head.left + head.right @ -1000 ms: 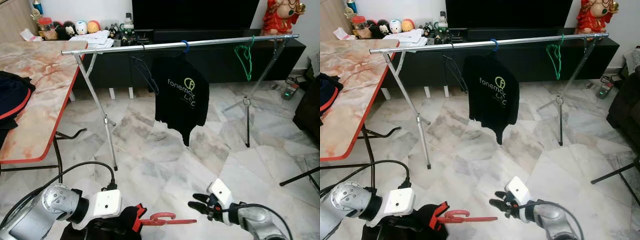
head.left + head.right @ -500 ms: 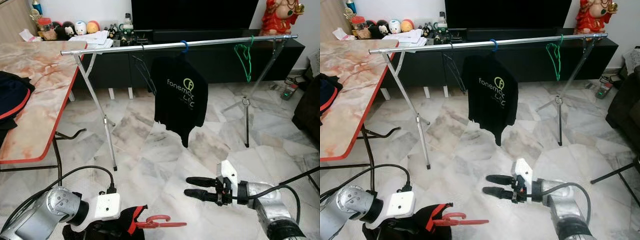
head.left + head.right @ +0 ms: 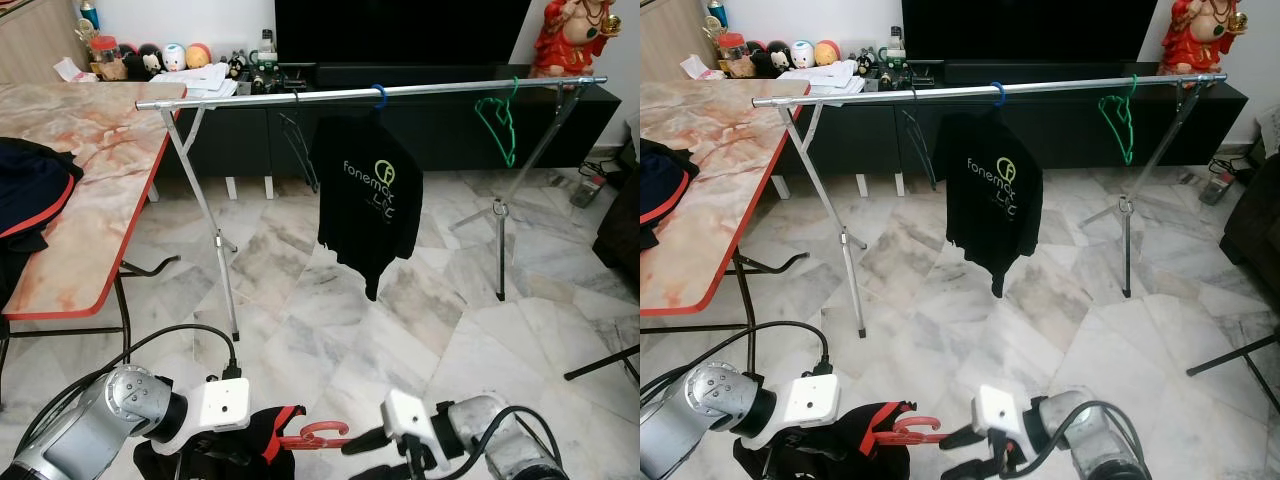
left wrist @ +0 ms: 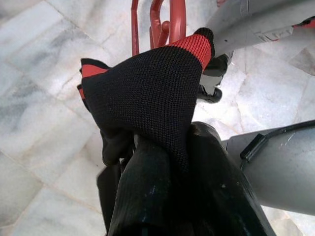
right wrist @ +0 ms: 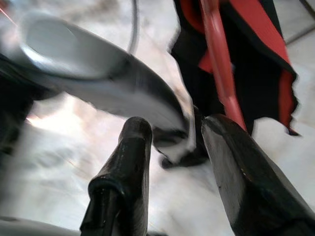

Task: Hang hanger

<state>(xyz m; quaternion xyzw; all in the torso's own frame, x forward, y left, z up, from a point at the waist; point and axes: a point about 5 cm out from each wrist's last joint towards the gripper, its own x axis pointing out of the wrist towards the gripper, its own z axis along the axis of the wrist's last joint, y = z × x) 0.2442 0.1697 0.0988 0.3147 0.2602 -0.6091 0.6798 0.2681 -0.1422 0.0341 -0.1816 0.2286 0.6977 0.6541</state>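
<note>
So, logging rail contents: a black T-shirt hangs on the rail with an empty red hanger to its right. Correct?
Not quite. The empty hanger on the rail, right of the black T-shirt, is green, as the left eye view shows. The red hanger is down by the left gripper.

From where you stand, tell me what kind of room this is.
Most likely a home living room: a black TV console along the far wall, a marble-tiled floor, and a metal clothes rail with a black T-shirt hung on it beside a marble-topped table.
</note>
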